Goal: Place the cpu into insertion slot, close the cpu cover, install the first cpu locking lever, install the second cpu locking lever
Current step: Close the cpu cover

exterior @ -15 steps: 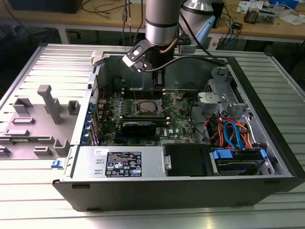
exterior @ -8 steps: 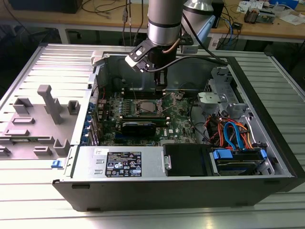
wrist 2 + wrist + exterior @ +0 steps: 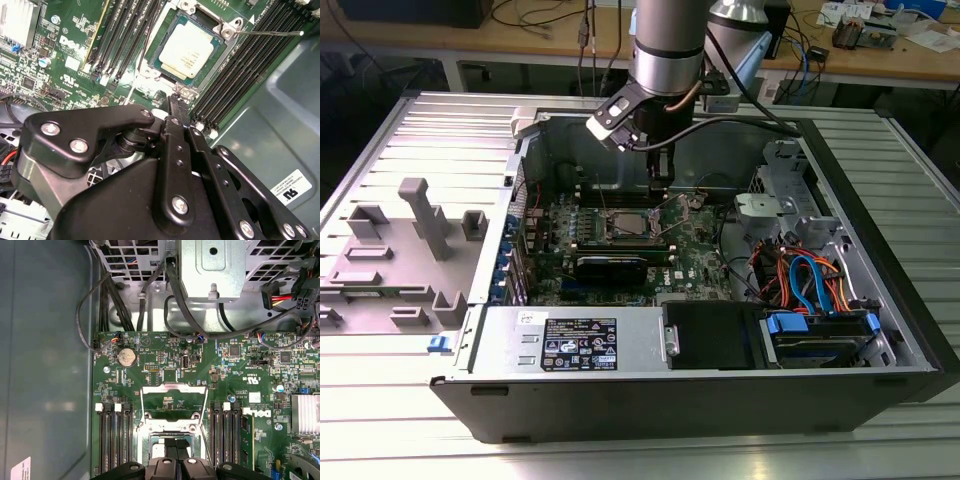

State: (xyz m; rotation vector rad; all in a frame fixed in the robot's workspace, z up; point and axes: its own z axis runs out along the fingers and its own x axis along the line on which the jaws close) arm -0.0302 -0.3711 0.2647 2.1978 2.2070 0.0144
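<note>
The cpu [image 3: 187, 47], a flat silver-grey square, lies seated in the insertion slot [image 3: 165, 30] on the green motherboard [image 3: 700, 255]. The cpu cover [image 3: 174, 390], a thin silvery frame with a square window, stands swung open off the slot, with green board showing through its window. My gripper [image 3: 175, 100] is shut with nothing visible between its fingers, and its tip hovers at the slot's edge on the cover's side. From the exterior view, the gripper [image 3: 660, 185] hangs just behind and to the right of the cpu [image 3: 626, 225]. A thin wire locking lever [image 3: 270, 33] sticks out unlatched beside the slot.
Black memory slots [image 3: 240, 65] flank the socket on both sides. A metal drive cage [image 3: 212, 270] with black cables [image 3: 175, 315] lies beyond the cover. The case wall [image 3: 280, 115] is close by. In the exterior view, a silver panel [image 3: 575, 340] and a dark panel fill the front, with coloured cables at the right.
</note>
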